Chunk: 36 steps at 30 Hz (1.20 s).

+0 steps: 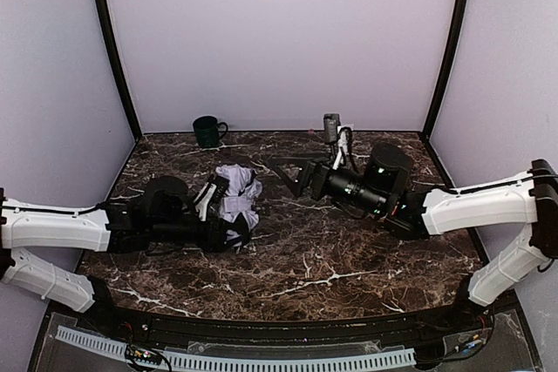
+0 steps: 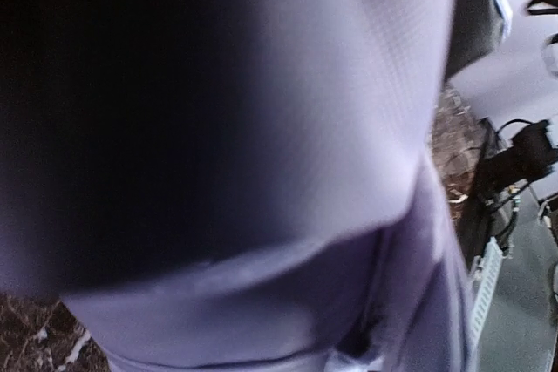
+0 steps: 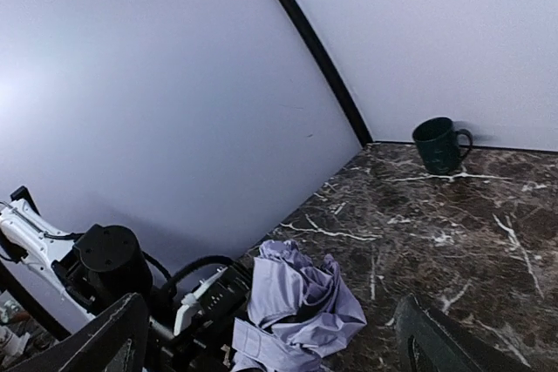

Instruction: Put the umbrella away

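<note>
- The umbrella (image 1: 235, 191) is a crumpled bunch of pale cloth sitting right at the tip of the left gripper (image 1: 228, 215). It lies just ahead of the right gripper (image 1: 292, 176), slightly below it.
- The left gripper has its jaws partly closed around the lower part of the bunch. In its own wrist view, cloth fills nearly the whole picture, so the contact is hidden and the firmness of the hold cannot be told.
- The right gripper is spread wide, with nothing between its fingers (image 3: 118, 337). The bunch lies in front of that gap without touching it.
- The umbrella looks light, soft and loose. The thin cloth will likely slump, shift and slide out of a shallow pinch.
- The shaft and handle, its stiff parts, do not show; they may be buried in the folds.
- The best hold is probably a deep bite across the thickest folds, or on the stiff core if it can be found. Gripping a single flap would only drag cloth.
- A green mug (image 1: 207, 131) stands well beyond both grippers at the far edge of the table (image 1: 349, 259).
</note>
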Each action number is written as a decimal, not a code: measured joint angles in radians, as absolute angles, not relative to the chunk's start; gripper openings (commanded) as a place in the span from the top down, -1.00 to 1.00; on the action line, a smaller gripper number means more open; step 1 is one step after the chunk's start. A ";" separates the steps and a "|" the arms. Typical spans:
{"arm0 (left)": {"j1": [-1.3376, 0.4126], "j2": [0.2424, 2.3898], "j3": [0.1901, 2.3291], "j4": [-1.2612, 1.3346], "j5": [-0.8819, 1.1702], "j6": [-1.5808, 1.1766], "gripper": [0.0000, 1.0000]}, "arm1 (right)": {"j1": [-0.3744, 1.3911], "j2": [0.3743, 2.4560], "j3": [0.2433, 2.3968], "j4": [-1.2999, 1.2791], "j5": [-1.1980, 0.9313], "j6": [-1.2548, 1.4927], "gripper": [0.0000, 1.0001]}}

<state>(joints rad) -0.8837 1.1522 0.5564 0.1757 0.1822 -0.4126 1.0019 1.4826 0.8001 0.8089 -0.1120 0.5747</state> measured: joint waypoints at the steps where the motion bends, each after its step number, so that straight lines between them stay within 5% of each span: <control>1: -0.884 1.196 0.577 0.143 0.168 -0.431 0.22 | 0.998 1.445 0.799 0.754 -0.064 0.567 -0.99; 8: -0.882 1.463 0.666 0.024 0.186 -0.543 0.11 | 0.994 1.266 0.799 0.400 0.164 0.527 -0.99; 23: -0.868 1.687 0.862 -0.044 0.266 -0.602 -0.95 | 0.994 1.235 0.773 0.238 0.197 0.502 -0.99; 36: -0.862 1.535 0.879 -0.114 0.268 -0.569 -0.98 | 0.982 1.230 0.808 0.164 0.186 0.469 -0.99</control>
<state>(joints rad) -0.8623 1.5349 0.8787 -0.1139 0.2684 -0.5694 0.9821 1.2304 0.8082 0.1642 0.1864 0.4694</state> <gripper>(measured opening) 0.989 0.994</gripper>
